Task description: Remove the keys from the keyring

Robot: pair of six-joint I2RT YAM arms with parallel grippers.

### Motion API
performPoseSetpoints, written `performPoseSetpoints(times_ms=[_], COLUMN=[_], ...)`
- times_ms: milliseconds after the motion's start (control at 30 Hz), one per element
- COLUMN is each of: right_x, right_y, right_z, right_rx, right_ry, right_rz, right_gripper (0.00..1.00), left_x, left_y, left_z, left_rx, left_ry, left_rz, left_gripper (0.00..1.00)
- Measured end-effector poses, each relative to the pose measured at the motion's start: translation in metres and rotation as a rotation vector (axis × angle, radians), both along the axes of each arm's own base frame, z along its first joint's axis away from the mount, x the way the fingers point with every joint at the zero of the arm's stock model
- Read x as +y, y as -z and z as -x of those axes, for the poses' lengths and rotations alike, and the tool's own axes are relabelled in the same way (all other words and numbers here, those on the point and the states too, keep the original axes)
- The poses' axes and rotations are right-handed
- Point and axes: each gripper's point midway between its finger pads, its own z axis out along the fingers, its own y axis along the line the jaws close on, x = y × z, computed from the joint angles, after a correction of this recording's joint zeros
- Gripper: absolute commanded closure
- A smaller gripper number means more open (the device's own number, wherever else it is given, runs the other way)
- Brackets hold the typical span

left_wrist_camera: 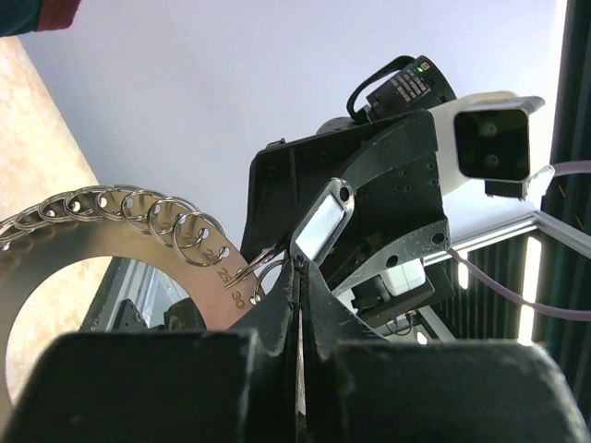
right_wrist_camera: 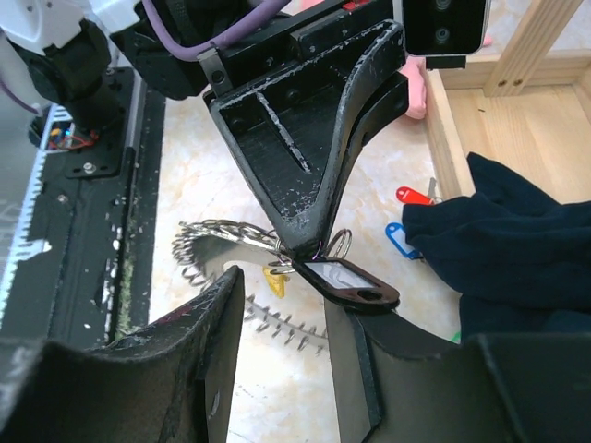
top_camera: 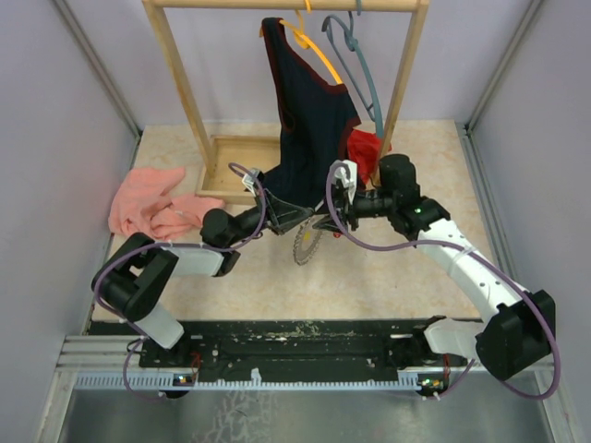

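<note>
Pinching small black-tagged key (left_wrist_camera: 321,226) in left pincer (left_wrist_camera: 297,272), right pincer (right_wrist_camera: 282,314) spread; may jam on flat dark beaded keyring (left_wrist_camera: 138,254) if twisted.

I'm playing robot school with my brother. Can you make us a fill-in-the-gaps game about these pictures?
1. The left gripper is shut on a key, while the right gripper is ____.
2. Beside the red key on the table lies a ____ one.
3. The crumpled cloth left of the wooden rack is ____.

Missing words: open; blue; pink.
</note>
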Motion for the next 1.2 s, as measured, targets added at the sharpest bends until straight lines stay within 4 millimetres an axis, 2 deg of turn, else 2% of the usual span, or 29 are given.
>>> performPoseSetpoints(times_ms=[200,367,533,733,1133,1200], right_x=[-0.008,-0.011,-0.016,-0.02,-0.024,-0.026], right_y=[-0.009,-0.028,-0.033,-0.05,-0.046,-0.045], right_z=[0.0,0.005,0.013,0.023,0.034,0.033], right_rx=[0.083,0.125,0.189,0.185,0.188,0.176], right_ry=[0.01,-0.003,-0.026,-0.066,-0.103,-0.1], right_rz=[-0.039,-0.074,-0.081,-0.1,-0.083,-0.078], right_gripper=[0.64,0.71,0.71,0.71,0.7,0.65], left_x=[0.001,0.0,-0.002,-0.002,-0.007,-0.009], left_y=[-0.007,-0.006,-0.008,-0.006,-0.005,-0.005], left_z=[0.005,0.01,0.016,0.016,0.016,0.017], left_rx=[-0.015,0.0,0.015,0.023,0.015,0.006], left_ry=[0.014,0.052,0.097,0.109,0.139,0.155], left_rz=[0.028,0.041,0.047,0.043,0.033,0.028], left_gripper=[1.0,1.0,1.0,1.0,1.0,1.0])
